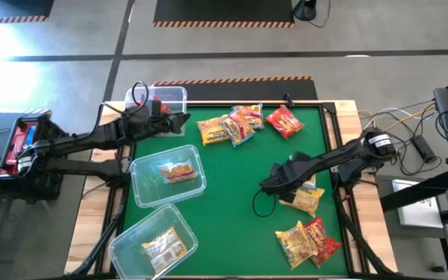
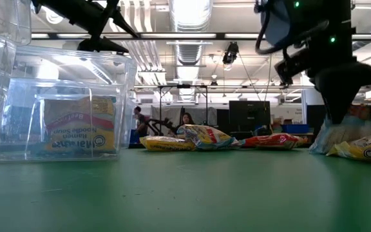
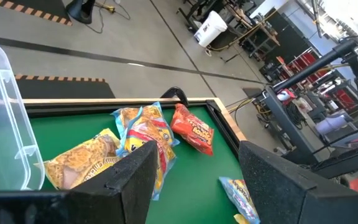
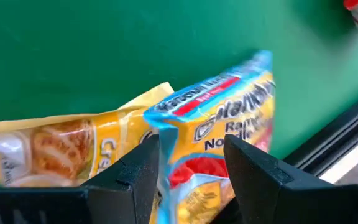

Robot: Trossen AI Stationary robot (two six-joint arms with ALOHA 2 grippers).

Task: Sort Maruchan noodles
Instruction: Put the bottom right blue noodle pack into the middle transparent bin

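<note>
Maruchan noodles (image 4: 219, 124) sit between the lowered right pincer's (image 4: 188, 165) spread fingers.

Glossy ramen packets lie scattered on green: a yellow, blue-edged and red cluster (image 1: 232, 124) top centre; a red one (image 1: 284, 120) beside it; a yellow-and-red pair (image 1: 308, 242) lower right. One yellow packet (image 1: 177, 170) lies in the middle-left bin; another (image 1: 164, 247) in the lower-left bin.

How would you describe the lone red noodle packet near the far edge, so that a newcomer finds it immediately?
Start at the green table and go to its far edge, where a cluster of yellow packets lies. Just right of that cluster, toward the far right corner, lies the red noodle packet. It is the only all-red wrapper there and lies apart from the others.
</note>
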